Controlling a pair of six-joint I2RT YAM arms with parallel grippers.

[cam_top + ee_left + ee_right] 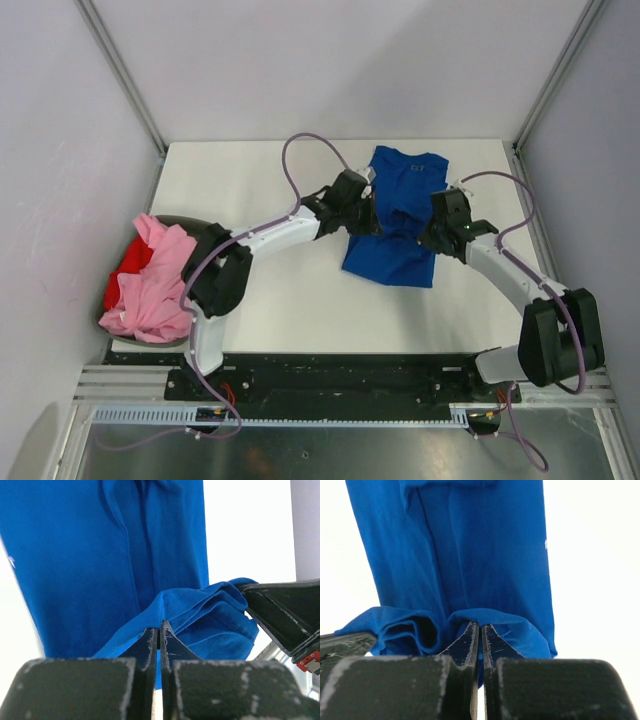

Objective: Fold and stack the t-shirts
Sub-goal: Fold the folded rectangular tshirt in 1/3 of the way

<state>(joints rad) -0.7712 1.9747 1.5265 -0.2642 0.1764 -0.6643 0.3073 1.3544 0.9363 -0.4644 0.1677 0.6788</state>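
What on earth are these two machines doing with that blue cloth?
A blue t-shirt is being folded on the table. The robot's left gripper and right gripper each pinch a bunched fold of it, side by side. A pink t-shirt and a red t-shirt lie heaped in a dark tub at the left, unfolded.

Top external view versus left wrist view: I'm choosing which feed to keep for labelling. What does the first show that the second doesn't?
Only the top external view shows the pink t-shirt and red t-shirt heaped at the left edge of the table, plus the full outline of the blue t-shirt. Only the left wrist view shows the left tool shut on a bunched fold of blue cloth. Both show the blue t-shirt with the left tool and right tool on it.
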